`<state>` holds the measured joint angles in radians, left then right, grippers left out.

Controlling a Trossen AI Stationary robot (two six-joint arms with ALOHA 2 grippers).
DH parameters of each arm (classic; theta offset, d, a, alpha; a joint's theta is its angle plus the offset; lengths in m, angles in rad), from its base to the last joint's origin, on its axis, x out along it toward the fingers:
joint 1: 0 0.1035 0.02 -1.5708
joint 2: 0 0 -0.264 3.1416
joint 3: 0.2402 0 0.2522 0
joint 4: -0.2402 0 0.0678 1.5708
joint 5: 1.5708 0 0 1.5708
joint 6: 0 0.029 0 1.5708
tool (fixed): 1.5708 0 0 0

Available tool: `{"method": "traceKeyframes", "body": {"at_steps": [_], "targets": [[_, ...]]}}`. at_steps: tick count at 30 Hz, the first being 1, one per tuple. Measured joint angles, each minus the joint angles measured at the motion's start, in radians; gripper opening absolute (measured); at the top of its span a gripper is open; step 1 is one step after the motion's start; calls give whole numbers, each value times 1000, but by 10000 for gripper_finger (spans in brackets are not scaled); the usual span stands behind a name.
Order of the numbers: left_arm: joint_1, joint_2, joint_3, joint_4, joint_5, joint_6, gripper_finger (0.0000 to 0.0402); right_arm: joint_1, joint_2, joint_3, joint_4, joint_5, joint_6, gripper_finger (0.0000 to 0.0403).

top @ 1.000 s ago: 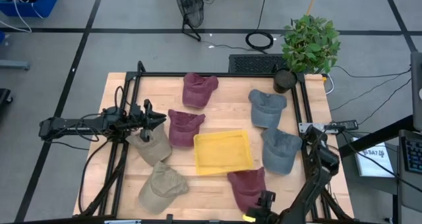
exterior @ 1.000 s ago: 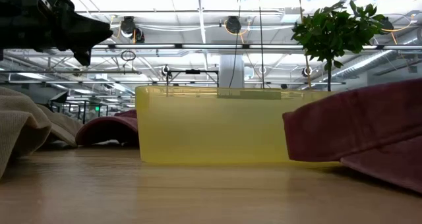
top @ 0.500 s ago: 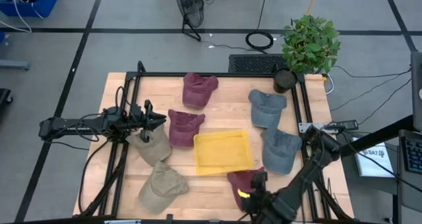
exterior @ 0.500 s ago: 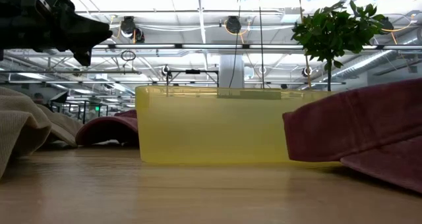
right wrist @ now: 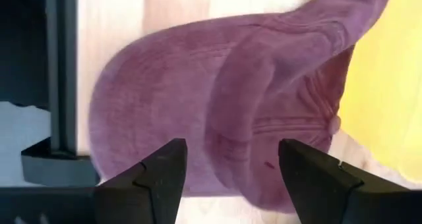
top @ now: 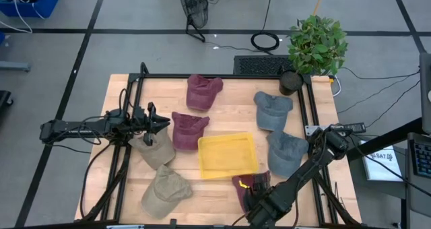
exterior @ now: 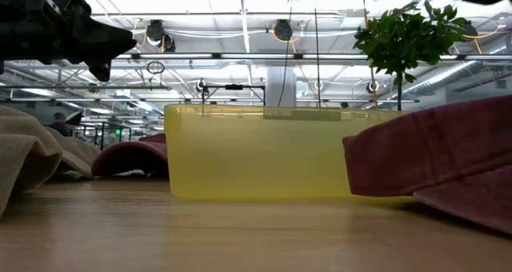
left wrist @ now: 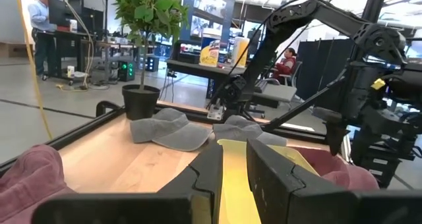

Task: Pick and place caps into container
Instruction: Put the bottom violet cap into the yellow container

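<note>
The yellow tray [top: 227, 155] holds nothing. My right fingers [right wrist: 227, 174] hang released above a maroon cap [right wrist: 217, 99]; my left fingers [left wrist: 229, 174] are nearly clenched, empty.

A grey floor [top: 135, 47] crossed by dark lines surrounds the wooden table [top: 232, 114]; black cables [top: 266, 39] coil on it behind the table, and a blue bin [top: 27, 1] stands at the far left corner; a leafy potted plant [top: 315, 46] sits at the table's far right corner; in the low view, an open ceiling with white beams, ducts and bright strip lights [exterior: 240, 56] spreads overhead; the left wrist view shows desks with monitors [left wrist: 204, 13], a standing person [left wrist: 41, 23] and a seated person [left wrist: 285, 59].
</note>
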<state>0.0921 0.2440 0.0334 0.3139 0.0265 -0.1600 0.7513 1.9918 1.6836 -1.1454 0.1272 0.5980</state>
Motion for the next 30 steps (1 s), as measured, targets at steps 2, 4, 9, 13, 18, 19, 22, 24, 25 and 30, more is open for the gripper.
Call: {"method": "traceKeyframes", "body": {"at_steps": [2,4,9,13,18,19,22,24,25,30], "targets": [[0,0,0,0,0,0,72,-3,-8,-21,-2,0,5,221],[0,0,0,0,0,0,72,-6,-15,-39,-2,0,6,221],[0,0,0,0,0,0,72,-6,-17,-89,54,-4,-7,221],[0,0,0,0,0,0,72,-14,-18,-123,119,-29,-32,220],[0,0,0,1,0,0,72,-31,-19,-129,122,-34,-39,177],[0,0,0,1,0,0,72,-33,-19,-129,122,-34,-42,160],[0,0,0,1,0,-1,72,-40,-19,-129,122,-34,-46,102],[0,0,0,1,-1,-1,72,-45,-18,-129,121,-37,-54,60],[0,0,0,1,-1,-1,72,-48,-18,-129,121,-48,-61,39],[0,0,0,1,-1,-2,72,-51,-58,-131,133,-53,-46,13]]}}
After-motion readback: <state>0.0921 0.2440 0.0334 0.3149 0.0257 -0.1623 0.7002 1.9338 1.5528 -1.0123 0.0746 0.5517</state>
